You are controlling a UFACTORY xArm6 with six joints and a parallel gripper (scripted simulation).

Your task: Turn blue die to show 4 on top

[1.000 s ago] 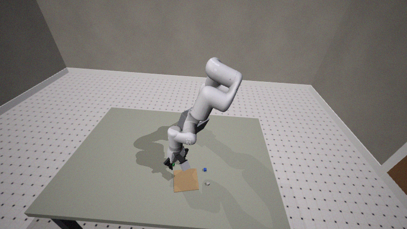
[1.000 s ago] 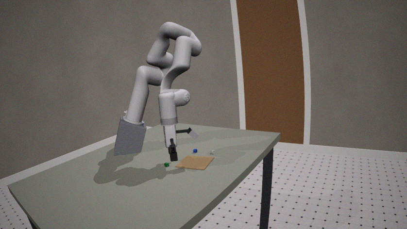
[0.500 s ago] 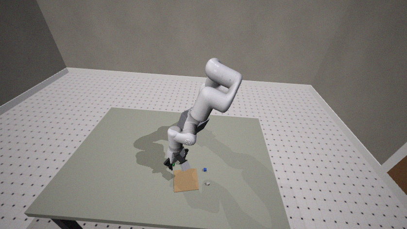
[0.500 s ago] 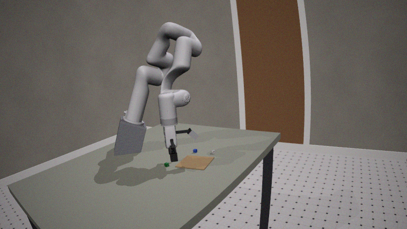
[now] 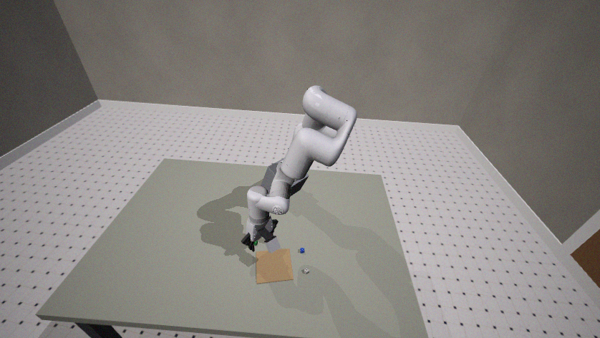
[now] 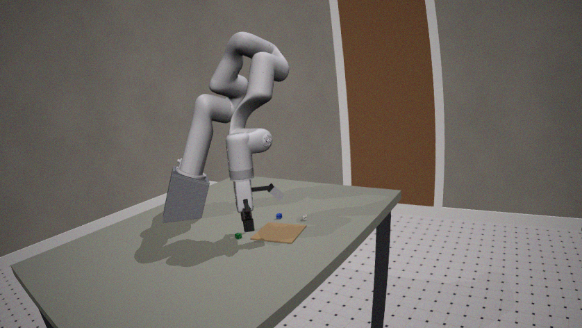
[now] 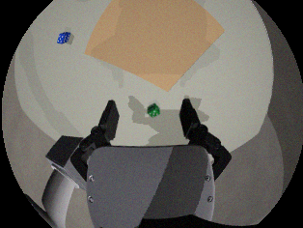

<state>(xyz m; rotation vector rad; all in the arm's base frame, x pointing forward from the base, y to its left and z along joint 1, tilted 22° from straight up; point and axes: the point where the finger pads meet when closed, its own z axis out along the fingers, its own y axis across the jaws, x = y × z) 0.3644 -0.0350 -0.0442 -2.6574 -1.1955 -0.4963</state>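
In the wrist view, the blue die (image 5: 301,250) (image 6: 278,215) (image 7: 64,38) sits at upper left, on the counter (image 5: 167,251) (image 6: 121,276) (image 7: 43,72) and off the tan mat (image 5: 273,266) (image 6: 279,233) (image 7: 154,39) at top center. The fingers (image 5: 260,242) (image 6: 248,230) stand wide open, holding nothing; the green die (image 5: 255,243) (image 6: 238,235) (image 7: 153,110) shows between them, near the picture's middle. The white die (image 5: 306,271) (image 6: 304,217) lies right of the mat, low in the top view.

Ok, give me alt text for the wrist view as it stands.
Open end effector above the table, green die beyond and between its spread fingertips; orange-tan mat ahead, blue die off the mat at upper left.
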